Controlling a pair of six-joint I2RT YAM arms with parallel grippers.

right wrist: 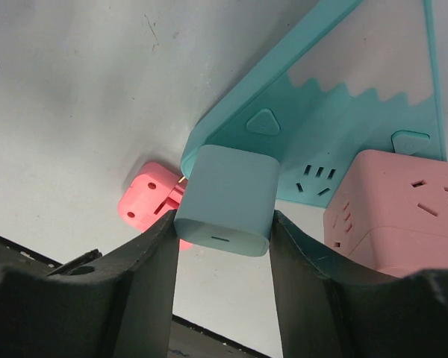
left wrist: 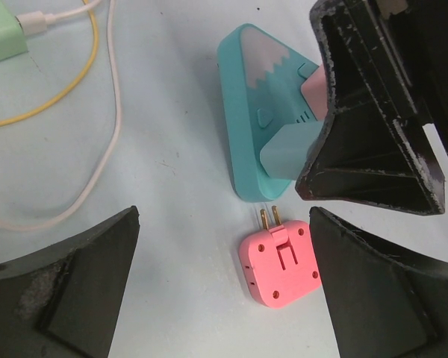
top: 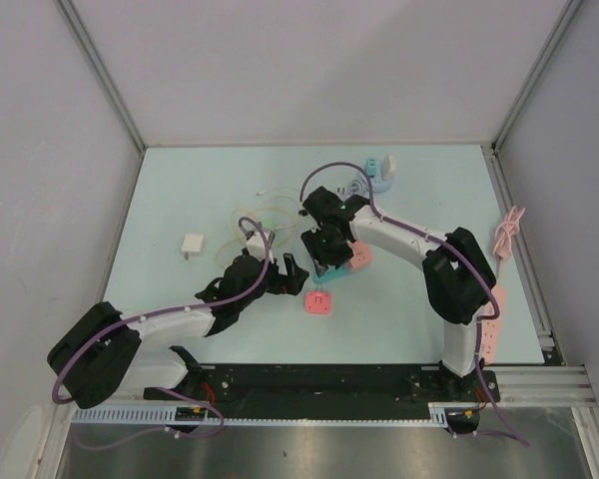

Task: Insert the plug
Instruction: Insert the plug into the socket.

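Plug (right wrist: 228, 198): pale-blue cube, at the socket block (left wrist: 246, 97) edge.
Right pincer (right wrist: 224, 246): clenched on the plug.
Left pincer (left wrist: 228, 261): released, in the air near the pink adapter (left wrist: 280, 261) beside the socket block.
Gap: counter (left wrist: 172, 164) showed between pink adapter and socket block.

Pale table (top: 180, 195): teal socket (left wrist: 248, 101), pink adapter (left wrist: 281, 262)

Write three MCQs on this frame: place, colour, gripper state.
1. Where is the pink adapter? A) on the table by the teal strip's corner B) atop the strip C) off the table
2. Colour of the plug in the right gripper? A) white B) pale blue C) yellow
3. State of the left gripper? A) shut, empty B) open, empty C) shut on the adapter

1A: lies flat, prongs towards the strip. 2B: pale blue cube clamped in it. 3B: it stands wide open, gripping nothing.
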